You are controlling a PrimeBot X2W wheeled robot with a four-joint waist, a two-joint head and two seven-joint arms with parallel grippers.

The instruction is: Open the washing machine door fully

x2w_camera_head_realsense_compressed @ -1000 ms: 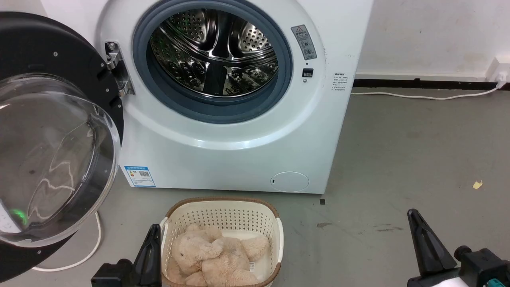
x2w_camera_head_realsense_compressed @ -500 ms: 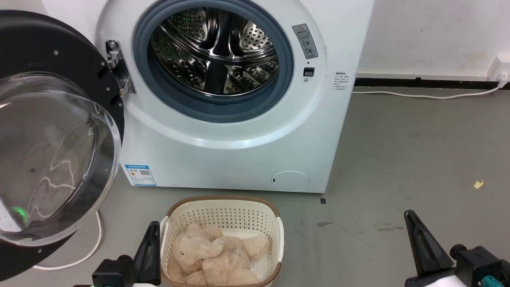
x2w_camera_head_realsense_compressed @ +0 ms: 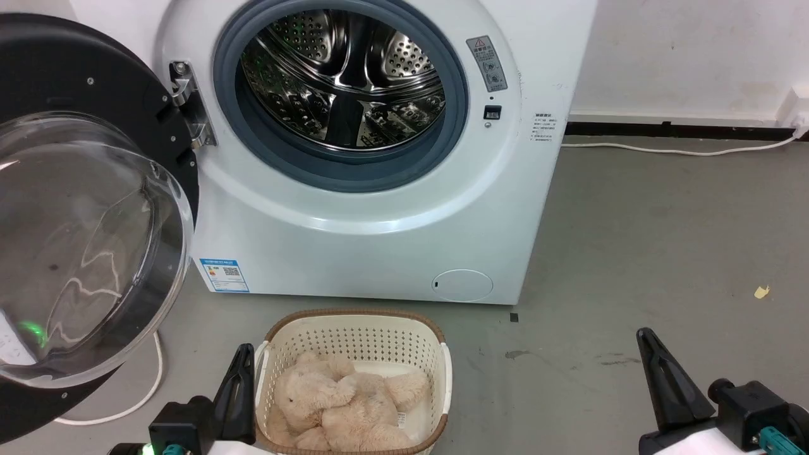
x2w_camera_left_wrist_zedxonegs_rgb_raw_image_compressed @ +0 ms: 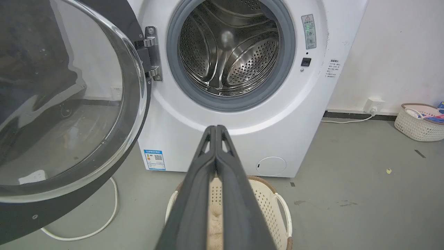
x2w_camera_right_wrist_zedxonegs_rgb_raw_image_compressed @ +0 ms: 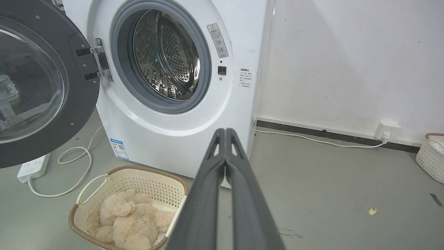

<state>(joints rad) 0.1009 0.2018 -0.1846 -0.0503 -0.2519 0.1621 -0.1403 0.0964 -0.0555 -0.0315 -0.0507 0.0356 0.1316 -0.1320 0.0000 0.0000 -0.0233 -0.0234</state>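
The washing machine door (x2w_camera_head_realsense_compressed: 82,240) stands swung wide open to the left of the white machine (x2w_camera_head_realsense_compressed: 379,215), its black rim and clear glass bowl facing me, held by a metal hinge (x2w_camera_head_realsense_compressed: 186,104). The steel drum (x2w_camera_head_realsense_compressed: 344,76) is exposed. The same door (x2w_camera_left_wrist_zedxonegs_rgb_raw_image_compressed: 66,104) fills the left of the left wrist view and sits at the left (x2w_camera_right_wrist_zedxonegs_rgb_raw_image_compressed: 38,83) in the right wrist view. My left gripper (x2w_camera_head_realsense_compressed: 243,354) is low beside the basket, shut and empty (x2w_camera_left_wrist_zedxonegs_rgb_raw_image_compressed: 215,129). My right gripper (x2w_camera_head_realsense_compressed: 644,338) is low on the right, shut and empty (x2w_camera_right_wrist_zedxonegs_rgb_raw_image_compressed: 225,132).
A cream laundry basket (x2w_camera_head_realsense_compressed: 354,332) holding a beige plush toy (x2w_camera_head_realsense_compressed: 344,407) sits on the floor before the machine. A white cable (x2w_camera_head_realsense_compressed: 136,398) loops under the door beside a power strip (x2w_camera_right_wrist_zedxonegs_rgb_raw_image_compressed: 33,166). Another basket (x2w_camera_left_wrist_zedxonegs_rgb_raw_image_compressed: 418,121) stands by the right wall. Grey floor lies to the right.
The head view has shifted slightly, so the machine sits a little higher and further right. Both grippers have risen a little in that view. The door stands as before.
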